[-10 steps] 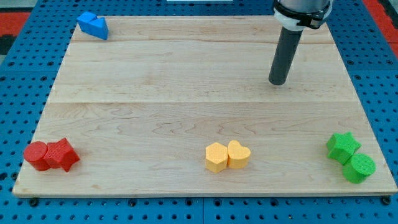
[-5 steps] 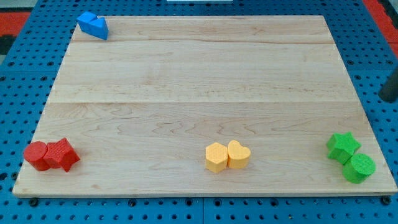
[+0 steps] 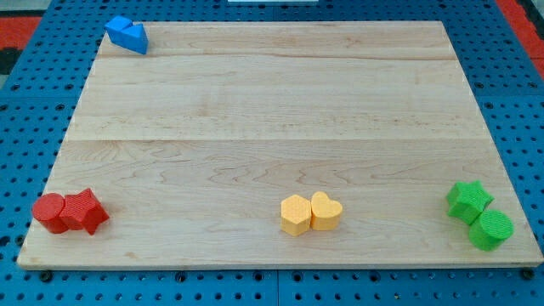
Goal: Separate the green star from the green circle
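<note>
The green star (image 3: 468, 201) sits near the board's bottom right corner. The green circle (image 3: 491, 229) touches it just below and to the right, close to the board's edge. My tip and rod do not show in the view.
A red circle (image 3: 49, 212) and a red star-like block (image 3: 83, 211) touch at the bottom left. A yellow hexagon (image 3: 296, 215) and a yellow heart (image 3: 326, 211) touch at the bottom middle. A blue block (image 3: 127, 34) lies at the top left. The wooden board (image 3: 255, 110) rests on a blue pegboard.
The rod moved from the board's upper right off to the right and has left the view. No block has moved.
</note>
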Controlling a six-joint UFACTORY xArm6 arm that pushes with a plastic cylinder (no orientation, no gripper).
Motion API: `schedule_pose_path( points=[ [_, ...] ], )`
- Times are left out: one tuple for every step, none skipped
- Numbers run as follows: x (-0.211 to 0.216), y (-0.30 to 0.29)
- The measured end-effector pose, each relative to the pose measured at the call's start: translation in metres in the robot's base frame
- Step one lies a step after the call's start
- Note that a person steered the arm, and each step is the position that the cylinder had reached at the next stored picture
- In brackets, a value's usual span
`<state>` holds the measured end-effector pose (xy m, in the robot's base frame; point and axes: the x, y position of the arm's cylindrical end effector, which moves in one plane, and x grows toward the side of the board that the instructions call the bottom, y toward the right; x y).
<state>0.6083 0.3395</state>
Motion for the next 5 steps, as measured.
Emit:
schedule_pose_path(
  points=[
    [0.006, -0.038],
    [0.003, -0.051],
    [0.003, -0.058],
    [-0.015, -0.082],
    [-0.055, -0.082]
  ],
)
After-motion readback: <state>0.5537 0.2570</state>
